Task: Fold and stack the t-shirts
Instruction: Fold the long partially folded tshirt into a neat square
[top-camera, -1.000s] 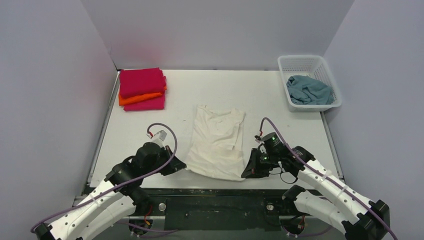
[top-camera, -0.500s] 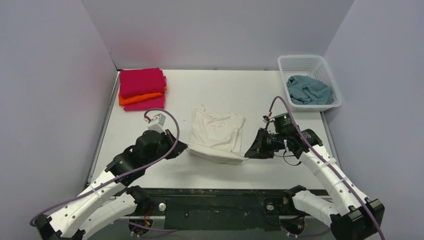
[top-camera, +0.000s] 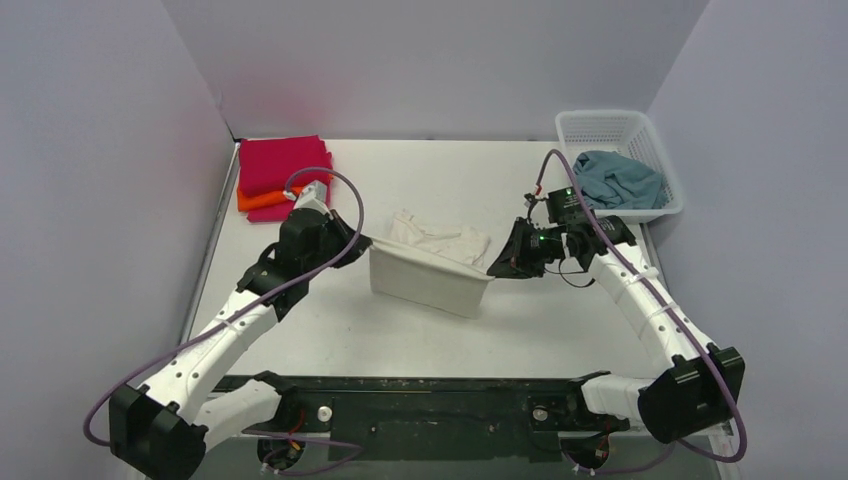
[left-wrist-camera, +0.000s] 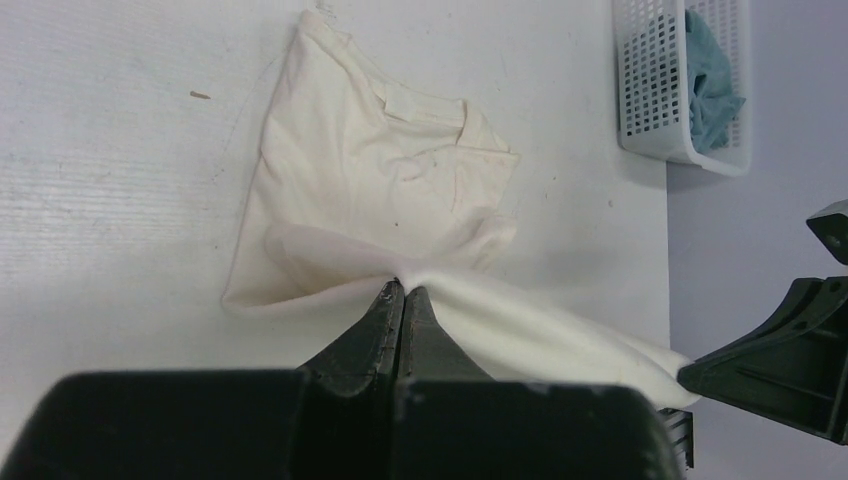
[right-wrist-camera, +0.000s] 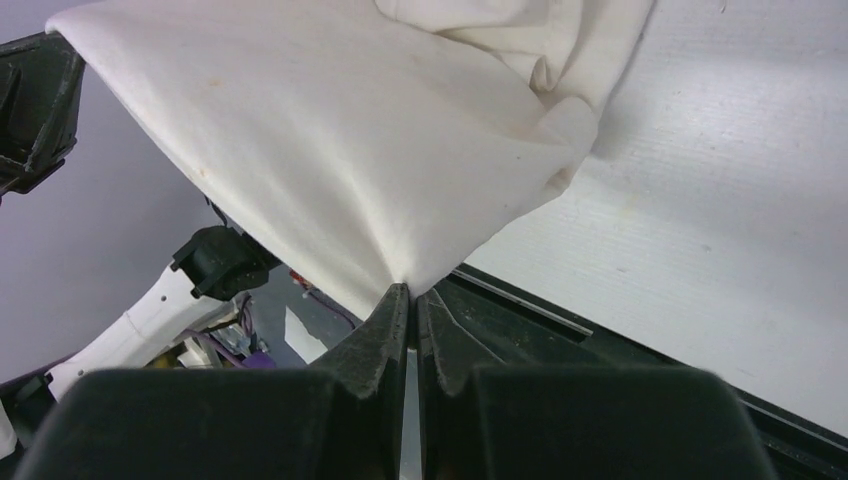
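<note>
The cream t-shirt lies mid-table with its near hem lifted off the table and stretched between my two grippers. My left gripper is shut on the hem's left corner; its pinch shows in the left wrist view with the cream t-shirt beyond. My right gripper is shut on the right corner, seen in the right wrist view under the cloth. Folded magenta-pink t-shirts with an orange t-shirt between them sit stacked at the far left. The grey-blue t-shirt lies crumpled in the basket.
A white mesh basket stands at the far right corner, also in the left wrist view. Grey walls close in the left, back and right. The black front rail runs along the near edge.
Both grippers have lifted the cream t-shirt's near hem and carried it away from the front edge toward the collar, so the shirt's lower half now hangs raised over its upper half.
</note>
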